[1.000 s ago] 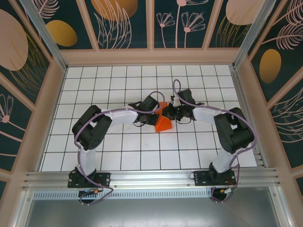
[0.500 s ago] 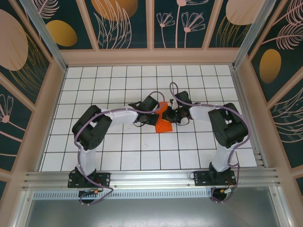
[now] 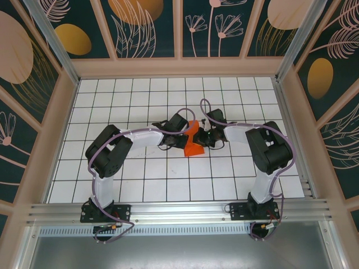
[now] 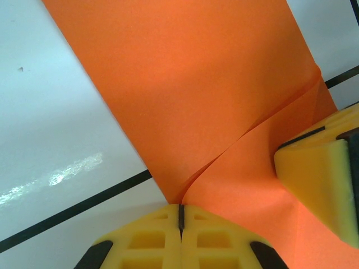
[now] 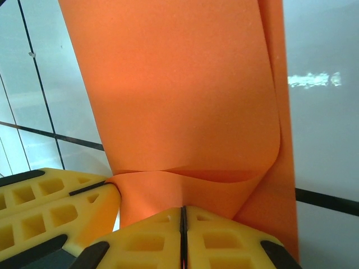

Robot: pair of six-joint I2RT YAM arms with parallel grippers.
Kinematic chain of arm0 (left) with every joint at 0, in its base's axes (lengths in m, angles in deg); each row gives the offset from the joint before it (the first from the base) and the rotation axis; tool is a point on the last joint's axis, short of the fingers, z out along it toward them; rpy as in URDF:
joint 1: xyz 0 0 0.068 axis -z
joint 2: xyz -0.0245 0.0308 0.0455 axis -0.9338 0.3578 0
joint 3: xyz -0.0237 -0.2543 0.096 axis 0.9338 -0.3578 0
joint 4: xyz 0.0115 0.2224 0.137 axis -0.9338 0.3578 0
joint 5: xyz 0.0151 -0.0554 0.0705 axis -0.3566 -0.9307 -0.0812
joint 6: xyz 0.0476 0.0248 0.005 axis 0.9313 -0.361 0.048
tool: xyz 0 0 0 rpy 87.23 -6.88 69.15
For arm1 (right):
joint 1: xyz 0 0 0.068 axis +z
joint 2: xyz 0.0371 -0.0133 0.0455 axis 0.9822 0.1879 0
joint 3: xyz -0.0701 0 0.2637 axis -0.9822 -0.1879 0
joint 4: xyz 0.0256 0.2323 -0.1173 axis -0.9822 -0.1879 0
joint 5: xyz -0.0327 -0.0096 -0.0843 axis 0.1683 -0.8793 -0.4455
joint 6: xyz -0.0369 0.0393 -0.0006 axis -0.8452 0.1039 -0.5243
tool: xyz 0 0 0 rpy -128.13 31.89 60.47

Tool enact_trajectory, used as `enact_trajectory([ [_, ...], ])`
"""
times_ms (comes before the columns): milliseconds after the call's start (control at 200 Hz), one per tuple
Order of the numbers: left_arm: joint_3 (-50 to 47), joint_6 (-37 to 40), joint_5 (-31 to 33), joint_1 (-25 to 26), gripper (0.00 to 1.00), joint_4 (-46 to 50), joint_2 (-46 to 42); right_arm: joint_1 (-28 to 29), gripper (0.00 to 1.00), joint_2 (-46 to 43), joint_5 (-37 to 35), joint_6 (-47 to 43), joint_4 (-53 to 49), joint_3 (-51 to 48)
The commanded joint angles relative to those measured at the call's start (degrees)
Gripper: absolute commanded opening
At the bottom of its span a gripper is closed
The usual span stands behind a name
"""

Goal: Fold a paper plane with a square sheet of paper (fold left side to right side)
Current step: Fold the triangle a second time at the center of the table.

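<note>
Orange paper [image 3: 193,147] sits near the middle of the table [image 3: 140,179], well clear of every edge, partly lifted and bent between the two arms. Your left gripper [image 4: 180,216] is closed with its fingertips pressed together on a raised ridge of the sheet. Your right gripper [image 5: 182,221] is likewise closed, pinching the sheet where it curls back on itself in a soft loop. The two grippers are just beside each other, so each one's yellow finger shows in the other's wrist view.

The loop is a bend, not a crease, so the fold looks only half made. To do it well, move both pinches together and in the same direction. Pulling them apart could tear or skew the thin orange paper. Bring the lifted side over until its edge lies on the opposite edge, check the corners match, and only then press down. Lower slowly, because thin paper buckles easily. Release one side at a time so the layers do not spring apart.
</note>
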Motion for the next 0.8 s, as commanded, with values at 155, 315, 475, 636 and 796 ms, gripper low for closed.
enact_trajectory([
  [155, 1.03, 0.62, 1.15, -0.33, 0.00, 2.03, 1.53, 0.41, 0.11, 1.10, -3.18, -1.51, -4.22, -0.45],
  [315, 0.73, -0.48, 2.42, -0.33, 0.00, 2.17, -0.67, 0.35, 0.11, 1.46, -4.30, -1.55, -5.27, -1.56],
  [475, 0.55, -1.00, 4.43, -0.33, 0.09, 3.36, -5.24, 0.29, 0.11, 1.72, -4.49, -1.27, -4.59, -3.22],
  [636, -0.85, -1.51, 4.72, -0.34, 0.24, 3.62, -10.45, 0.27, 0.11, 1.34, -4.18, -1.17, -3.94, -3.16],
  [796, -3.42, -2.44, 5.40, -0.33, 0.43, 3.53, -16.36, 0.24, 0.11, 1.22, -3.75, -1.26, -3.35, -2.98],
])
